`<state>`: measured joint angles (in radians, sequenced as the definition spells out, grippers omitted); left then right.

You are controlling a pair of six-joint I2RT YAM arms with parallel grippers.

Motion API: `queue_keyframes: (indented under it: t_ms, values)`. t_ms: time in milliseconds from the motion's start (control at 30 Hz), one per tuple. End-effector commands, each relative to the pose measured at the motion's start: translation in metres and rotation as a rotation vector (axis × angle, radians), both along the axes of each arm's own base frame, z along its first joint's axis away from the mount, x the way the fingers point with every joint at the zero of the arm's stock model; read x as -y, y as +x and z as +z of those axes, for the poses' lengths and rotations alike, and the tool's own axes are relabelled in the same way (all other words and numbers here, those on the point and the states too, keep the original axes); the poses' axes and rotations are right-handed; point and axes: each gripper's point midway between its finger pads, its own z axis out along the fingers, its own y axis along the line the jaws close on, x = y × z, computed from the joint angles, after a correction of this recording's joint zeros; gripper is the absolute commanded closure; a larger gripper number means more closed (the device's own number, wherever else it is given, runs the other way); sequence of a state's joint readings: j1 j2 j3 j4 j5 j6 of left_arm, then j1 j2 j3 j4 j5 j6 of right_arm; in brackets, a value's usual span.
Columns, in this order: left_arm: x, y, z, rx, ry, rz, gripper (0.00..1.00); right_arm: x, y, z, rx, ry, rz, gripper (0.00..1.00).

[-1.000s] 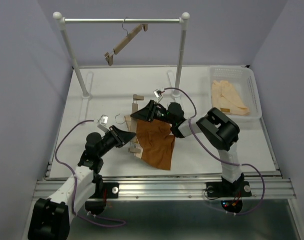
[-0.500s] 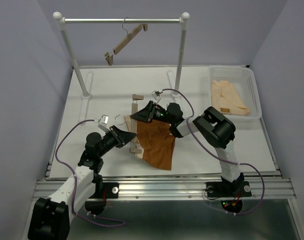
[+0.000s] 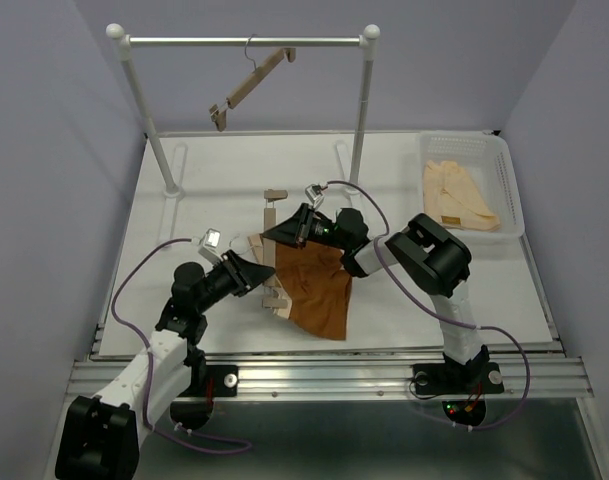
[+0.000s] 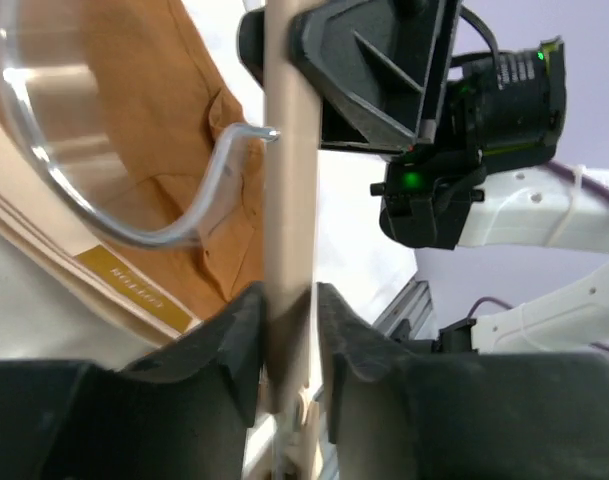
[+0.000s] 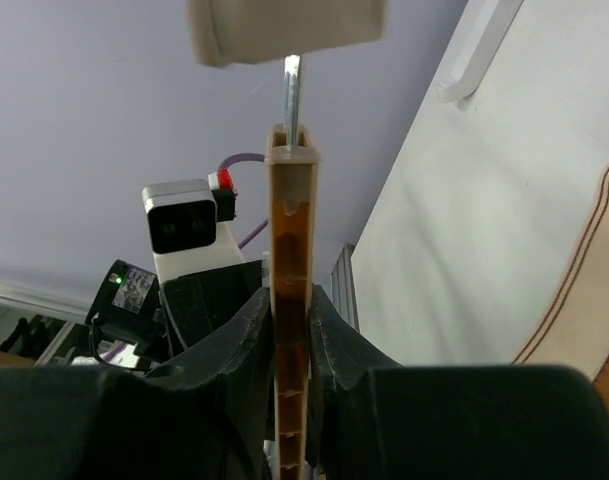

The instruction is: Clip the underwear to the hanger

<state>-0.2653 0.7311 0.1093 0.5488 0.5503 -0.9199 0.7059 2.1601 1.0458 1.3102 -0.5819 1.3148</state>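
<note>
While on the white table (image 3: 184, 200), underwear (image 3: 319, 298) amid lilac walls (image 3: 44, 150)

High rear overview — wrist close-ups, both along the hanger (image 4: 289, 180)

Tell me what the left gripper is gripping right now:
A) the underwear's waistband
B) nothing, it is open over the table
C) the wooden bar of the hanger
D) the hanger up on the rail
C: in the left wrist view the left gripper has both fingers pressed against the pale bar of the hanger, with the underwear lying beside it.
</note>
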Motion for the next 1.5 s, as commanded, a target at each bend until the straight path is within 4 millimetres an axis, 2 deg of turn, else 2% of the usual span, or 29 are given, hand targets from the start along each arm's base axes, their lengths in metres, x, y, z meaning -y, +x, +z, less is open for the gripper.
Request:
queue_keyframes:
  t_ms: [0,67,133,167,200,267,300,467,600,633,700,733,800,833,867,900,967,1067,1133,1233,1467]
  values:
    - [0.004,0.006,0.033,0.107,0.016,-0.023,0.43,0.016,-0.009,0.05,0.206,0.168,-0.025,0.99]
    - [0.0,0.012,0.038,0.118,0.048,0.002,0.29,0.018,-0.011,0.052,0.214,0.165,-0.024,0.99]
    - [-0.003,0.014,0.043,0.119,0.077,0.013,0.22,0.019,-0.012,0.047,0.208,0.14,-0.033,0.99]
    - [-0.005,0.016,0.047,0.131,0.094,0.029,0.01,0.019,-0.013,0.046,0.217,0.133,-0.034,0.99]
    - [-0.007,0.017,0.057,0.145,0.118,0.035,0.01,0.021,-0.014,0.045,0.217,0.122,-0.037,0.99]
    - [-0.015,0.021,0.057,0.122,0.165,0.075,0.01,0.027,-0.015,0.047,0.225,0.126,-0.04,0.99]
    - [-0.017,0.024,0.071,0.146,0.172,0.09,0.01,0.028,-0.017,0.046,0.22,0.13,-0.042,0.99]
    - [-0.034,0.038,0.09,0.156,0.216,0.21,0.01,0.035,-0.029,0.05,0.227,0.148,-0.015,0.99]
    - [-0.035,0.057,0.102,0.18,0.203,0.248,0.01,0.038,-0.042,0.06,0.286,0.151,0.021,0.99]
    - [-0.031,0.062,0.095,0.162,0.205,0.225,0.01,0.04,-0.044,0.065,0.298,0.155,0.022,0.99]
    - [-0.025,0.071,0.107,0.216,0.175,0.199,0.01,0.042,-0.048,0.068,0.31,0.164,0.027,0.99]
    - [-0.025,0.08,0.099,0.199,0.181,0.184,0.01,0.043,-0.049,0.068,0.306,0.163,0.03,0.99]
    - [-0.02,0.086,0.105,0.235,0.152,0.132,0.01,0.044,-0.052,0.071,0.315,0.17,0.04,0.99]
    - [-0.012,0.087,0.098,0.221,0.141,0.06,0.01,0.045,-0.054,0.071,0.308,0.172,0.042,0.99]
    - [-0.017,0.092,0.098,0.223,0.126,0.058,0.01,0.045,-0.055,0.072,0.31,0.174,0.05,0.99]
    - [-0.017,0.097,0.107,0.273,0.102,0.044,0.01,0.046,-0.057,0.073,0.31,0.177,0.054,0.99]
    - [-0.015,0.102,0.111,0.297,0.064,-0.01,0.01,0.047,-0.059,0.072,0.312,0.172,0.064,0.99]
    - [-0.008,0.104,0.119,0.355,0.044,-0.081,0.01,0.046,-0.064,0.069,0.313,0.164,0.091,0.99]
    - [-0.003,0.097,0.124,0.397,0.035,-0.13,0.01,0.048,-0.067,0.07,0.306,0.177,0.105,0.99]
    - [-0.004,0.1,0.122,0.406,0.059,-0.118,0.01,0.048,-0.072,0.074,0.316,0.194,0.135,0.99]
    - [-0.002,0.114,0.088,0.312,0.063,-0.138,0.01,0.052,-0.081,0.083,0.322,0.231,0.169,0.99]
